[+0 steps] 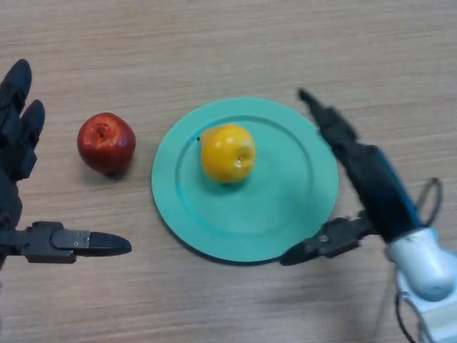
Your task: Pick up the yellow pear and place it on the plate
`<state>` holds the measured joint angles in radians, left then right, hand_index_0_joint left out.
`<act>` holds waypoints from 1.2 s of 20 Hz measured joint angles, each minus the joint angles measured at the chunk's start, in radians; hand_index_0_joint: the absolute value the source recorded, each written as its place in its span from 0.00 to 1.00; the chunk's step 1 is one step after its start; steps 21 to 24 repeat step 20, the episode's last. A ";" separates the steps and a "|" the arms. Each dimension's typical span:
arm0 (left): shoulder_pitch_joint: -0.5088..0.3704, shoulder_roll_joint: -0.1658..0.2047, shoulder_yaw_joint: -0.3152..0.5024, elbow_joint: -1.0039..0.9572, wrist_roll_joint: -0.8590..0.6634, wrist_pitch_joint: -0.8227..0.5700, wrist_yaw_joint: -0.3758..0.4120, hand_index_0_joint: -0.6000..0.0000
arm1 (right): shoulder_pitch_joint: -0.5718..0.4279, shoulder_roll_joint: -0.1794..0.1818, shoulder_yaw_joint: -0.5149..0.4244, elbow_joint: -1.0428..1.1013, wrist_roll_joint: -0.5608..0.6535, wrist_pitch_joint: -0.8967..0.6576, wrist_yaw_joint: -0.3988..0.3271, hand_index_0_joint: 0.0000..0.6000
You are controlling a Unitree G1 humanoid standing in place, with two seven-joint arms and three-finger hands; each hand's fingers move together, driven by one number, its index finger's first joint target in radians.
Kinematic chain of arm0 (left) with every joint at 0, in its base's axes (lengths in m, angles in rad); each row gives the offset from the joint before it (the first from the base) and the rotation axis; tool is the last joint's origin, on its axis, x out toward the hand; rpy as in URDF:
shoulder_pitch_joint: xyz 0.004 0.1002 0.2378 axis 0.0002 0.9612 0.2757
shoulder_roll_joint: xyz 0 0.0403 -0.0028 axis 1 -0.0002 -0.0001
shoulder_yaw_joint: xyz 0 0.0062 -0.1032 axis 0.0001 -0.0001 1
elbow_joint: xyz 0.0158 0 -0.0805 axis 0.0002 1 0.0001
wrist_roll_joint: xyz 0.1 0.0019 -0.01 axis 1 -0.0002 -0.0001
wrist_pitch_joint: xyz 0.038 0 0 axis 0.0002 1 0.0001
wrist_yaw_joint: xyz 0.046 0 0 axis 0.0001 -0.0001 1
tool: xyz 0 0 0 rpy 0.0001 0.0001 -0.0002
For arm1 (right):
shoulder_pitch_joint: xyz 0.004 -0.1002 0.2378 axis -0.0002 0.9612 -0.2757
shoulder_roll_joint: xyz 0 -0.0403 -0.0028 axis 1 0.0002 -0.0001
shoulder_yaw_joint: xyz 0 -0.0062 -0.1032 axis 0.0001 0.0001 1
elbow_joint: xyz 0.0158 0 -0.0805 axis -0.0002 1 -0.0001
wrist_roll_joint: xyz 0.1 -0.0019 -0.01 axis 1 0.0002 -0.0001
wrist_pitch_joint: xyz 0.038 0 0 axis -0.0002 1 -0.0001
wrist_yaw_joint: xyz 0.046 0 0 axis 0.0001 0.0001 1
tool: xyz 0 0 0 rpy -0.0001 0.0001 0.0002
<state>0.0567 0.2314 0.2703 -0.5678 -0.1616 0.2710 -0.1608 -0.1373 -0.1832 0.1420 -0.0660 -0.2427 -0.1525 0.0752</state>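
Observation:
The yellow pear (227, 153) lies on the teal plate (285, 214), left of the plate's middle. My right hand (357, 161) is open at the plate's right rim, its fingers stretched toward the far side and its thumb at the near rim, apart from the pear. My left hand (21, 143) is open at the left edge of the view, far from the plate and holding nothing.
A red apple (106, 143) sits on the wooden table (228, 43) just left of the plate, between it and my left hand.

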 measured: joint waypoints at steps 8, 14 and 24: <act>-0.044 0.021 -0.047 0.035 -0.002 0.010 0.004 1.00 | 0.167 -0.032 -0.179 -0.355 0.194 0.168 0.082 0.00; -0.052 0.021 -0.066 0.061 -0.005 0.009 0.005 1.00 | 0.208 -0.032 -0.210 -0.413 0.198 0.234 0.082 0.00; -0.068 0.022 -0.064 0.061 -0.039 0.009 0.036 1.00 | 0.212 -0.032 -0.209 -0.460 0.199 0.274 0.091 0.00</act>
